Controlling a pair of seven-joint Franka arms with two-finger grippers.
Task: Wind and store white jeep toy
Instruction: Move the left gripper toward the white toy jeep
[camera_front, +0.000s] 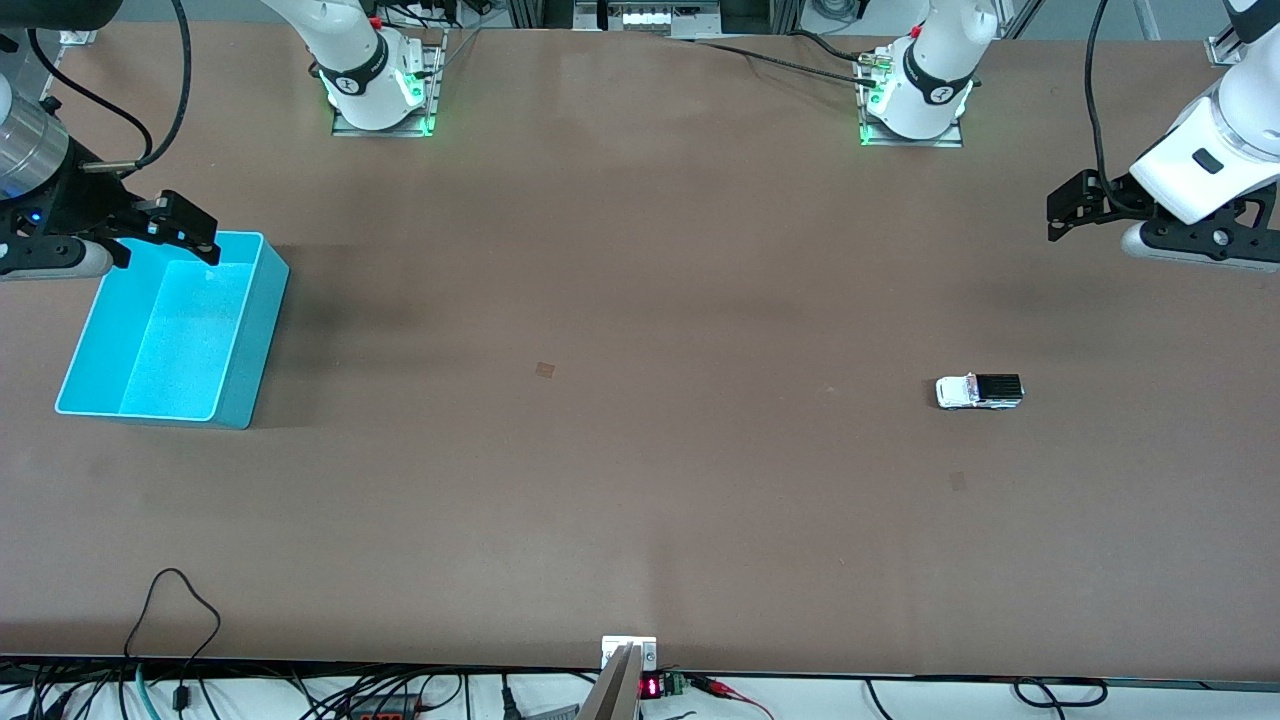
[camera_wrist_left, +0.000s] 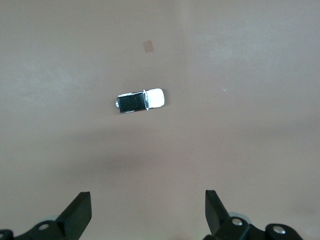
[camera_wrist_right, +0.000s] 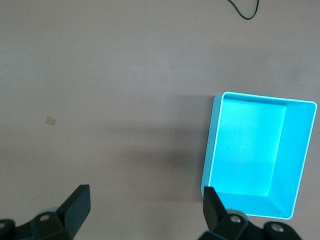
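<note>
My right pincer (camera_front: 185, 232) hangs over the rim of the turquoise bin (camera_front: 250, 340) at the right arm's end of the table (camera_front: 620, 450); its fingers (camera_wrist_right: 77, 205) stand wide apart and hold nothing. The bin has nothing in it. A small tan patch (camera_front: 545, 370) marks the table near the middle. The white toy car (camera_front: 979, 391) sits on its wheels on the bare table toward the left arm's end, well apart from the bin. My left pincer (camera_front: 1065, 212) hangs above the table at that end, fingers (camera_wrist_left: 80, 212) spread wide, gripping nothing, the car lying free beneath its camera.
</note>
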